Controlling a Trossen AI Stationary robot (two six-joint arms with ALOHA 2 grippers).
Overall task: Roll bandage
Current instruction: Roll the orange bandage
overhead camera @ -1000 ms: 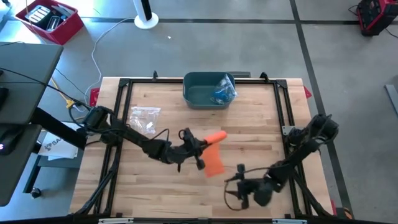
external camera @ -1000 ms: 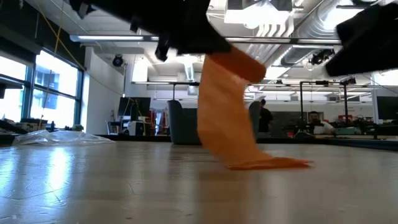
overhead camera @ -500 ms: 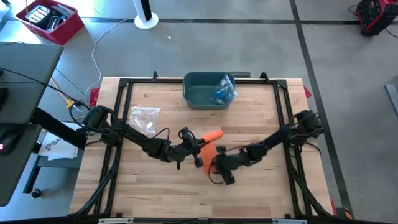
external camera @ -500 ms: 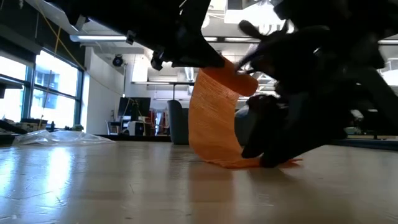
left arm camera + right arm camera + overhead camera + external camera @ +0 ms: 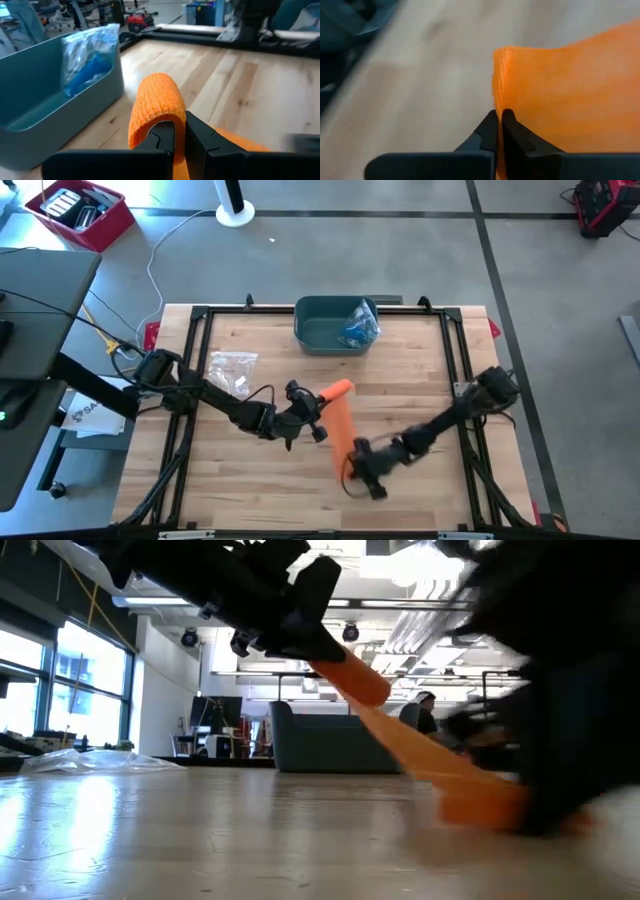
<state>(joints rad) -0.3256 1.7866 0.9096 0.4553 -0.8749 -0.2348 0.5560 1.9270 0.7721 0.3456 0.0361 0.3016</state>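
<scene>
Left hand (image 5: 318, 412) is near the table (image 5: 420, 370) centre, fingers (image 5: 165, 137) pressed together and pinching the rolled end of the orange bandage (image 5: 342, 420), lifted above the wood. The strip runs taut from there down toward the near edge, where the right hand (image 5: 352, 465) pinches its loose end (fingers closed on the fabric edge in the right wrist view). In the low view the bandage slopes from the raised roll down to the table surface. Teal bin (image 5: 325, 330) sits at the far edge with a blue item in clear wrap (image 5: 358, 323) inside; a clear plastic bag (image 5: 232, 368) lies on the left side, well apart from the bandage.
</scene>
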